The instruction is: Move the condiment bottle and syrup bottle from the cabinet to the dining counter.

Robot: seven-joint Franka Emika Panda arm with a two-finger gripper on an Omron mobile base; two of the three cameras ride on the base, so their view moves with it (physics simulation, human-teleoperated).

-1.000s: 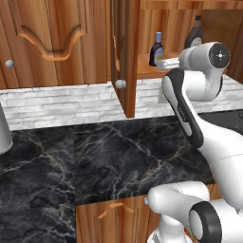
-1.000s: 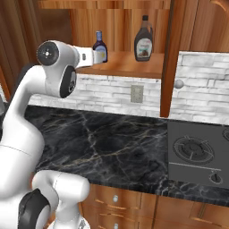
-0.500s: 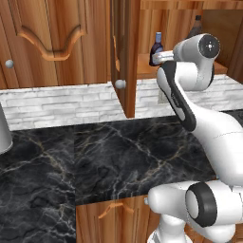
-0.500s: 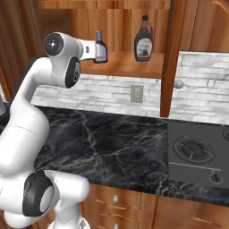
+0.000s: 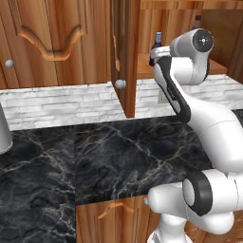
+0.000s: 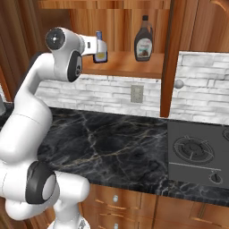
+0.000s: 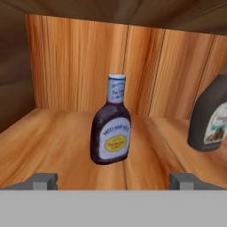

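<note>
The condiment bottle (image 7: 111, 126), dark red with a pale cap, stands upright on the cabinet shelf (image 7: 48, 142), straight ahead of my gripper (image 7: 113, 181). The fingertips (image 7: 44, 181) are spread wide, with nothing between them, and they stop short of the bottle. The brown syrup bottle (image 7: 209, 117) stands to its right on the same shelf. From the right base view, the gripper (image 6: 99, 45) hovers at the shelf's front edge just before the condiment bottle (image 6: 102, 54), with the syrup bottle (image 6: 143, 39) further right. The arm partly hides the condiment bottle (image 5: 157, 42) in the left base view.
The cabinet's open doors (image 5: 125, 57) (image 6: 172, 53) flank the shelf opening. Below lie a black marble top (image 5: 109, 156) with a white brick wall (image 6: 112, 89), a wall outlet (image 6: 136, 93) and a stove (image 6: 197, 152). A grey object (image 5: 3, 133) sits far left.
The arm has risen and swung the hand in towards the cabinet shelf, bringing the open gripper closer to the condiment bottle. Both bottles have stayed in place.
</note>
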